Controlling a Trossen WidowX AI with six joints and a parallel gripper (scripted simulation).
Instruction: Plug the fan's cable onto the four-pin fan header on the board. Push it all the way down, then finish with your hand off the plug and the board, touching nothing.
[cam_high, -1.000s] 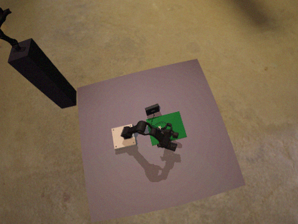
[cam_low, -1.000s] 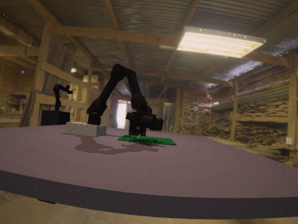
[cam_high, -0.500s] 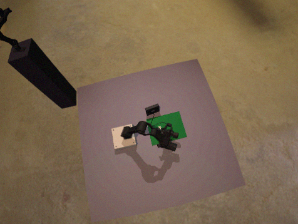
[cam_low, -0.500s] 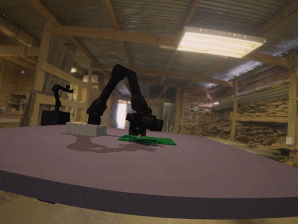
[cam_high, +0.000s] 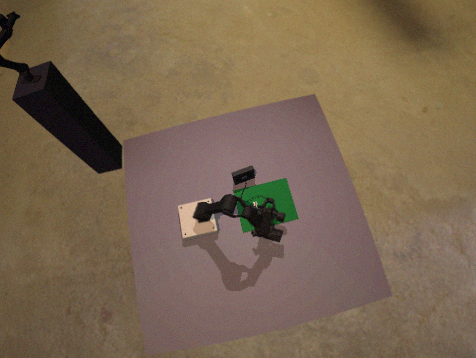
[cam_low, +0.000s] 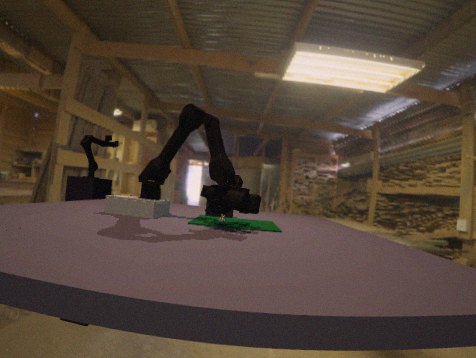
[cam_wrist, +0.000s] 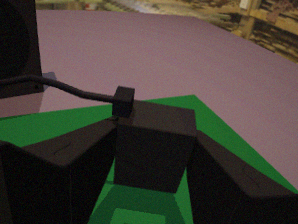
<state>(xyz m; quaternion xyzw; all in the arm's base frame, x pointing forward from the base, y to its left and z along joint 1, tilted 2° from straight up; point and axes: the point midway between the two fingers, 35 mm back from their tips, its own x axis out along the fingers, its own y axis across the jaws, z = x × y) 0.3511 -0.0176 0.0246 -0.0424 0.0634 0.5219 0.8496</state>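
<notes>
My gripper (cam_wrist: 154, 132) (cam_high: 256, 206) (cam_low: 222, 214) is shut on the fan's dark plug (cam_wrist: 153, 145) and holds it just above the green board (cam_high: 280, 197) (cam_low: 260, 226) (cam_wrist: 60, 125). The plug's black cable (cam_wrist: 73, 90) runs back and left to the dark fan (cam_high: 243, 175) (cam_wrist: 16, 36), which stands on the table behind the board. The four-pin header is hidden by the plug and my fingers. A small pale part (cam_low: 222, 217) shows under the gripper in the exterior view.
The arm's white base block (cam_high: 190, 225) (cam_low: 135, 206) stands left of the board on the mauve table (cam_high: 300, 270) (cam_low: 250, 270). A dark tall box (cam_high: 65, 117) (cam_low: 87, 187) with another arm on it stands off the table's far left corner.
</notes>
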